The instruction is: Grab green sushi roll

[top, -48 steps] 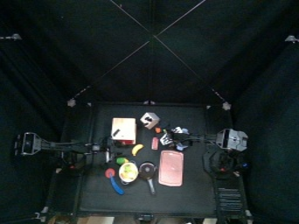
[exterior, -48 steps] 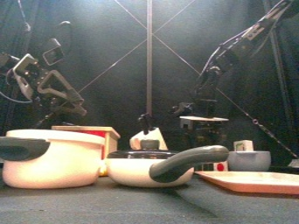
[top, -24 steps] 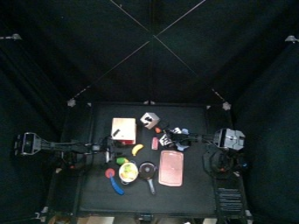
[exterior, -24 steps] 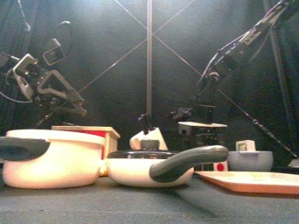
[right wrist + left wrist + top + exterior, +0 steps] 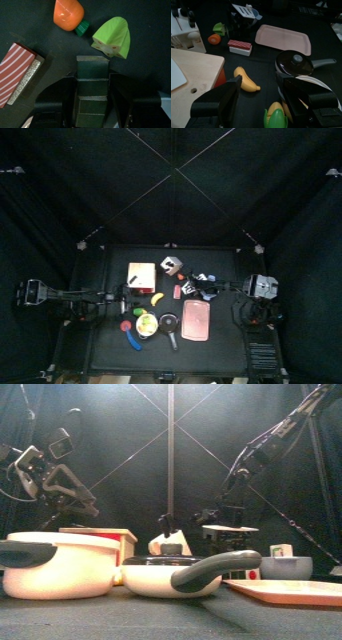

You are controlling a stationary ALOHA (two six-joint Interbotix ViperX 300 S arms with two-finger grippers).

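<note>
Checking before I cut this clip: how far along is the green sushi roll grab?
Done: the right gripper is down over the green sushi roll, next to the carrot. In hand: the closing; a firm grip can't be confirmed. Left: clamp and lift, since the roll looks to be on the table. The left gripper is open, idle at the left.
</note>
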